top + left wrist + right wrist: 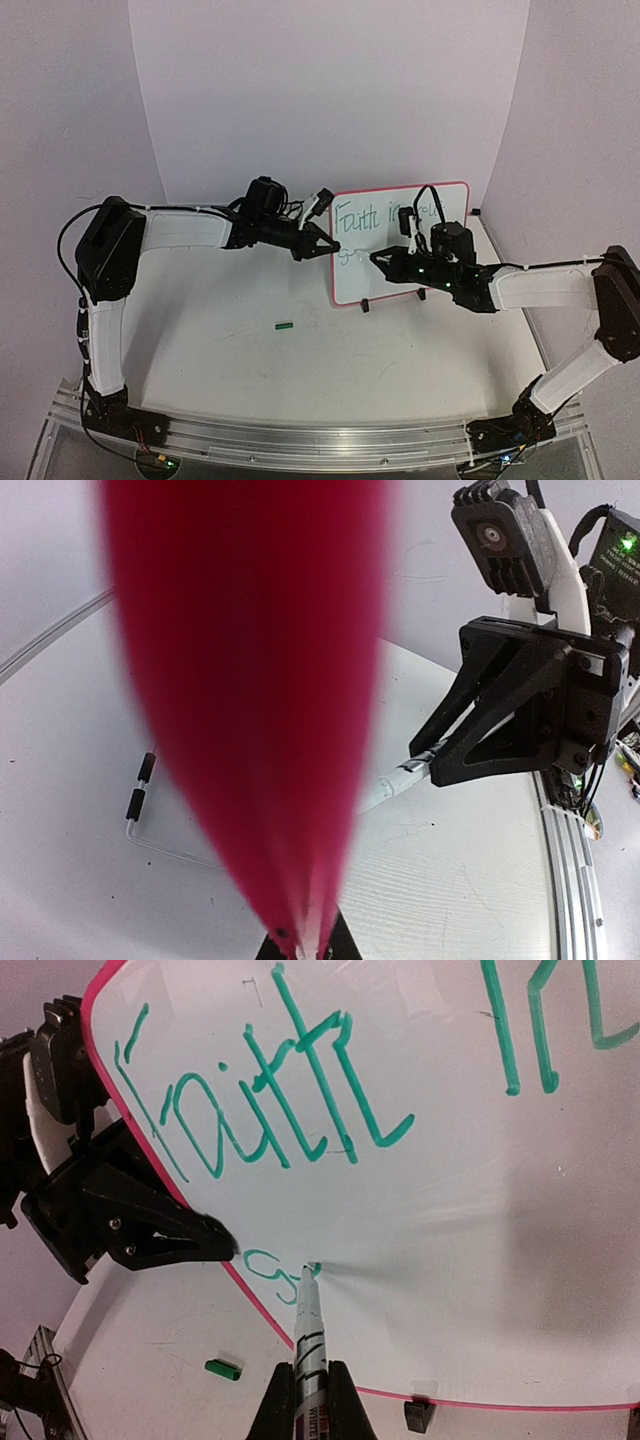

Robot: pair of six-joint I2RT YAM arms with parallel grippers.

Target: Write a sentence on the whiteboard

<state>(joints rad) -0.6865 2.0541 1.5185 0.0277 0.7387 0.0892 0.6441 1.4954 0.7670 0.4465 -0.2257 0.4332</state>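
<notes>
The sentence (pixel 250 1100) has its top line on the whiteboard (pixel 480 1220); the second line is barely started. The right gripper (pixel 310 1400) squeezes the marker (pixel 308 1330). The left gripper (pixel 210 1240) pinches the whiteboard's left rim.

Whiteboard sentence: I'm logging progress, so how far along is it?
Done: a green top line starting "Faith" is on the whiteboard. In hand: the right gripper holds the marker tip at the second line's first marks, left gripper clamping the rim. Left: the rest of that line.
</notes>
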